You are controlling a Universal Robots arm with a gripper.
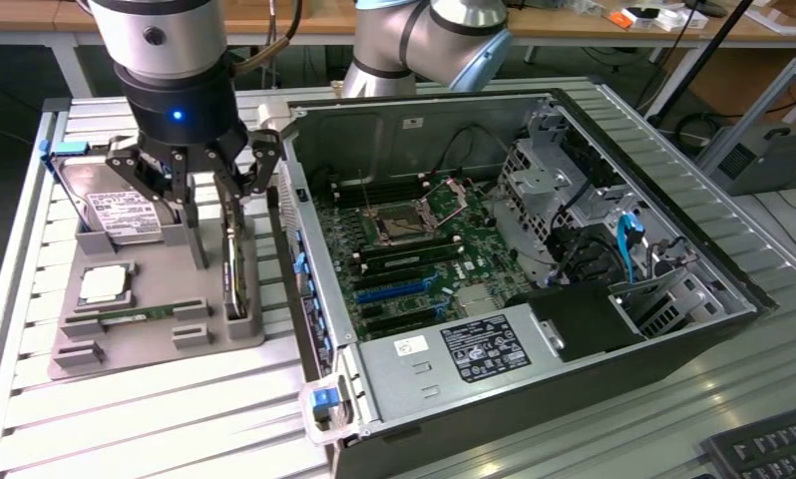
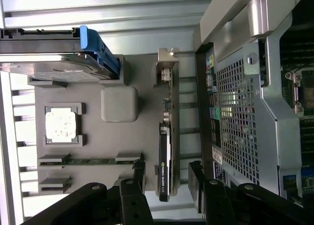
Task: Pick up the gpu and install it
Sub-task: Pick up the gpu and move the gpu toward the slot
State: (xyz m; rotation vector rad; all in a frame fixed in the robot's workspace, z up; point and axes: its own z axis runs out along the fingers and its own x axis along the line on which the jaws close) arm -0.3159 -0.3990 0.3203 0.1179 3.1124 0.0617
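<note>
Ribbed metal counter carries an open computer case lying on its side across the middle, and a grey holder tray beside it, toward the counter's edge at the exterior view's left. Wooden desks stand in the background, and a keyboard sits on the counter's near part at the exterior view's right.

Tray contents:
- A hard drive with a blue clip is propped at the far end.
- A processor chip lies flat in its recess.
- A memory stick stands in a slot near the tray's front.
- The gpu stands on its long edge in the slot nearest the case, with its metal bracket at the far end.

The pincer hangs directly over the gpu and is spread wide. In the wrist view its two black fingers straddle the near end of the card, one on each side, with a visible gap between each finger and the board. Nothing is gripped. The gpu remains seated in the tray, outside the case.
</note>
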